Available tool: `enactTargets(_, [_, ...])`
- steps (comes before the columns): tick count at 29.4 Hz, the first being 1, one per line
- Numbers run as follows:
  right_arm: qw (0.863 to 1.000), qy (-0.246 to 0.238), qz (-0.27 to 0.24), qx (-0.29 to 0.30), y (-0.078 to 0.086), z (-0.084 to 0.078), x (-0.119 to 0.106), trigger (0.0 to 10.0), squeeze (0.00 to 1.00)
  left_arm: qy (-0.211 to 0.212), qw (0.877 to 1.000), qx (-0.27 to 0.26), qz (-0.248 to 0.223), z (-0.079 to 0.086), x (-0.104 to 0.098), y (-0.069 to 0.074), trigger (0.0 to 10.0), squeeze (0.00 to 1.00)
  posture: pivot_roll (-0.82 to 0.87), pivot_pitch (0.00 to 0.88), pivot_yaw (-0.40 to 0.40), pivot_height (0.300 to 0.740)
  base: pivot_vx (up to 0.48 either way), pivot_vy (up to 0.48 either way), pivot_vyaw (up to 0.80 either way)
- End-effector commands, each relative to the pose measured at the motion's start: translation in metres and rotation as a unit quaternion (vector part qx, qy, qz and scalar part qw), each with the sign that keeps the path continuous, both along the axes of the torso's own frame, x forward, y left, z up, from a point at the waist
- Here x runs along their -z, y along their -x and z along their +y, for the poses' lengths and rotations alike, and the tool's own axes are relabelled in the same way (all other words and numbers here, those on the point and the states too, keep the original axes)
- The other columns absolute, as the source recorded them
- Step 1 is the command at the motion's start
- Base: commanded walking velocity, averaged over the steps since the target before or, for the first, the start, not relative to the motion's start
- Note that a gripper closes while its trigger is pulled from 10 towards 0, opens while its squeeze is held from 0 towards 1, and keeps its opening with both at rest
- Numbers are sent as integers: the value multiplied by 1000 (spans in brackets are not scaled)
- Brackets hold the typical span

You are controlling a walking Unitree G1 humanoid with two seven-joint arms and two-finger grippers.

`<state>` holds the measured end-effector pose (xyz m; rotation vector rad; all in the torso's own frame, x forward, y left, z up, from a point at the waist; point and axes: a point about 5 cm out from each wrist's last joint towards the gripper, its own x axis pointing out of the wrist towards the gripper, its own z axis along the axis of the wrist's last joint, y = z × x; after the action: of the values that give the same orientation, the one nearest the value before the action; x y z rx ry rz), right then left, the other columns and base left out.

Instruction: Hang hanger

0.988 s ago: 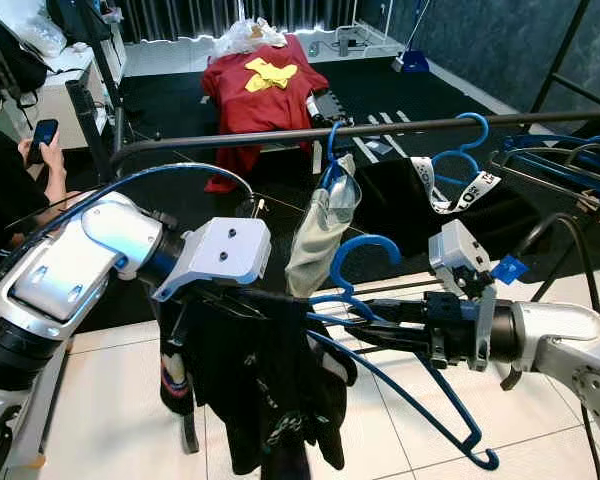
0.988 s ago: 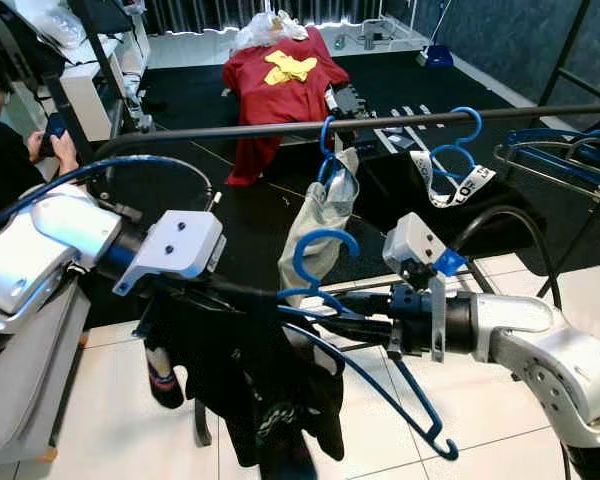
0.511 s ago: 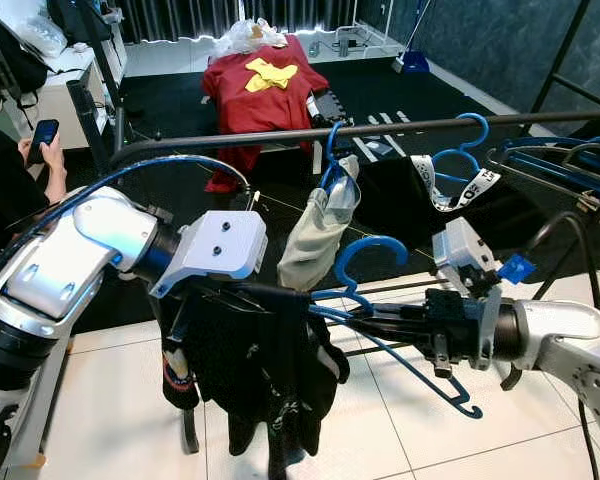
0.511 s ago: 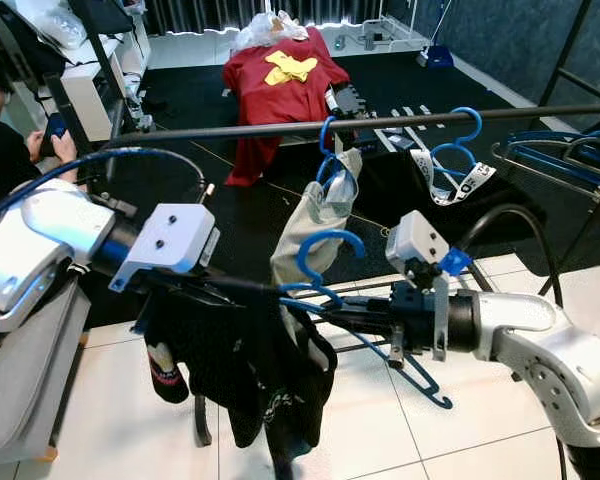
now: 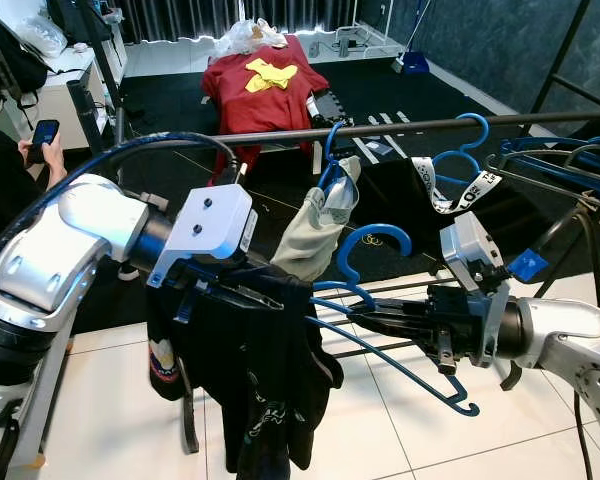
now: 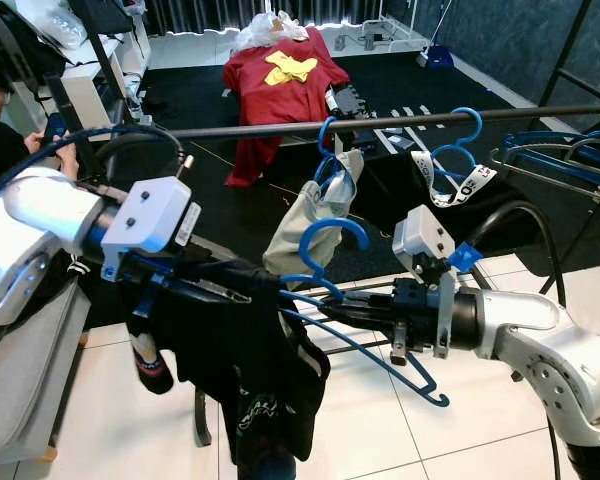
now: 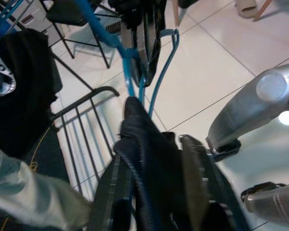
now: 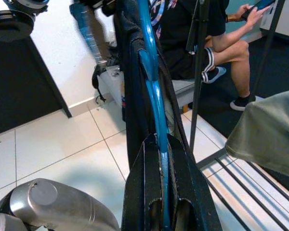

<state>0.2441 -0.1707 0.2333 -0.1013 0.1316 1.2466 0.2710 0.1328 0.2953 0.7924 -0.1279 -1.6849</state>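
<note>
Your right pincer (image 5: 380,322), clamping the blue hanger (image 5: 370,290), is holding it steady below the rail (image 5: 380,128); your left pincer (image 7: 154,187) is gripping the black garment (image 5: 250,370); hooking comes next.

The hanger (image 5: 380,345) is thin blue plastic, smooth and a bit shiny. The black shirt (image 5: 250,370) on it is soft, matt cloth with small pale prints. The rail (image 5: 280,135) is dark metal, smooth and dull. At 12 o'clock the red shirt (image 5: 260,85) is matt cloth with a yellow patch. The grey cloth (image 5: 315,235) on the rail looks thin and wrinkled. Both arms (image 5: 55,265) are silver metal, smooth and shiny. The floor (image 5: 110,420) is pale, glossy tile beside a dark matt carpet (image 5: 180,105).
</note>
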Motion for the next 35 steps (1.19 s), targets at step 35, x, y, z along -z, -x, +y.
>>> enactTargets(35, [987, -127, -96, 20, 17, -34, -59, 0, 0, 204, 948, -226, 95, 90, 18, -34, 10000, 1000, -15, 37, -3, 740, 0, 0, 0])
